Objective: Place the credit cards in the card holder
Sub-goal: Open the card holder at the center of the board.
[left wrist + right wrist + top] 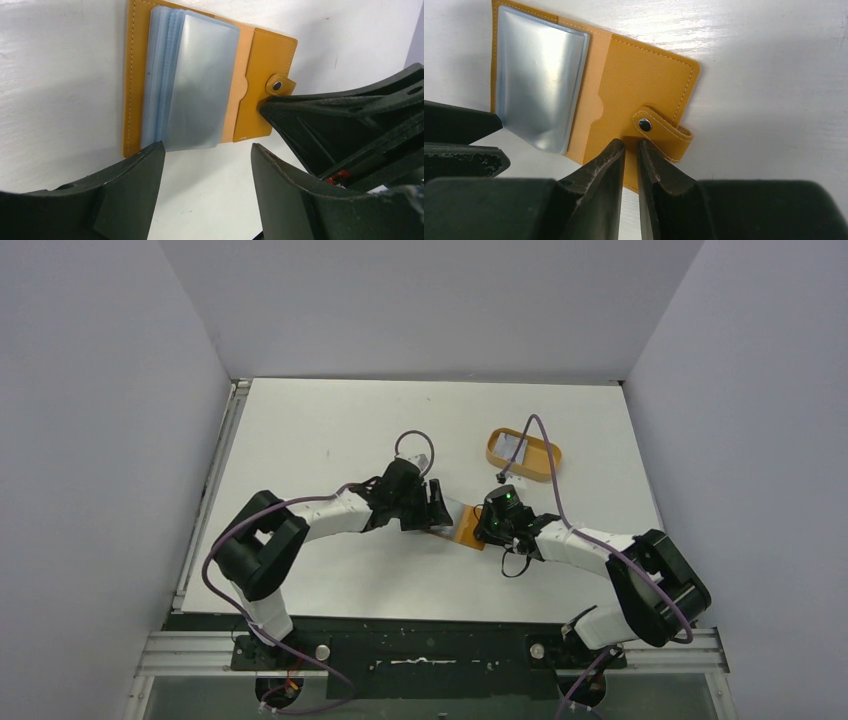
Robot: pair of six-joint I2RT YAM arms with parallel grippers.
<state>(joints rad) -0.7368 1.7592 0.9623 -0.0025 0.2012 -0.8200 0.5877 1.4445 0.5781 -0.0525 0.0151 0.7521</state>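
The card holder (468, 527) lies open and flat on the white table between my two grippers. Its orange half with the snap tab (664, 131) faces up, and clear grey-blue sleeves (200, 85) fan out over the other half. My left gripper (207, 147) is open just short of the sleeves' near edge, with nothing between its fingers. My right gripper (631, 143) is shut to a thin slit, its tips over the card holder's (639, 80) orange half beside the tab. One of the pale credit cards (512, 446) lies in the tray.
An orange oval tray (545, 466) stands behind and to the right of the card holder. Grey walls close in the table on three sides. A purple cable arcs from the right arm over the tray.
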